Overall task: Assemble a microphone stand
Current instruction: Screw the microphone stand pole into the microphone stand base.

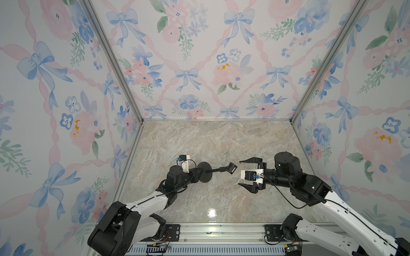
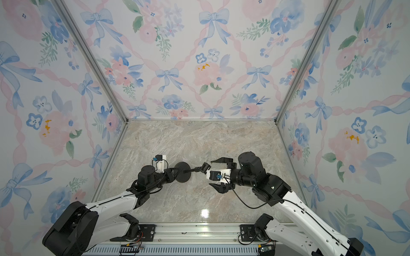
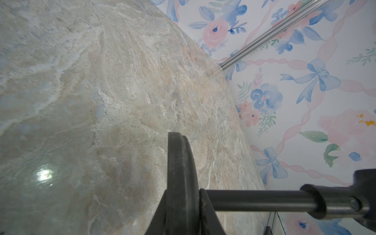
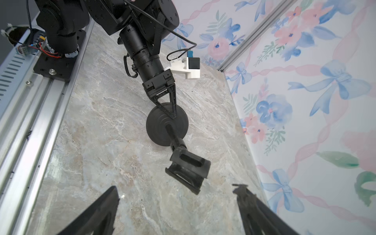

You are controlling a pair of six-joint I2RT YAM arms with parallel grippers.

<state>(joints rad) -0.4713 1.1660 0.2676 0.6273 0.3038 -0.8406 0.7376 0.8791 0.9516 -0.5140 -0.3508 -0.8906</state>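
The microphone stand is in one piece: its thin rod (image 1: 218, 170) sticks out of the middle of the round black disc base (image 1: 204, 175) and ends in the C-shaped clip (image 1: 231, 168). My left gripper (image 1: 198, 174) is shut on the disc's rim and holds it on edge, so the rod points sideways toward my right gripper (image 1: 239, 172). In the left wrist view the fingers pinch the disc (image 3: 181, 162) from both sides, with the rod (image 3: 254, 200) beside them. My right gripper (image 4: 177, 186) stands wide open just short of the clip (image 4: 188, 173), touching nothing.
The marble tabletop (image 1: 210, 141) is walled on three sides by floral panels with aluminium corner posts (image 1: 115, 66). An aluminium rail (image 1: 221, 230) carrying both arm bases runs along the front edge.
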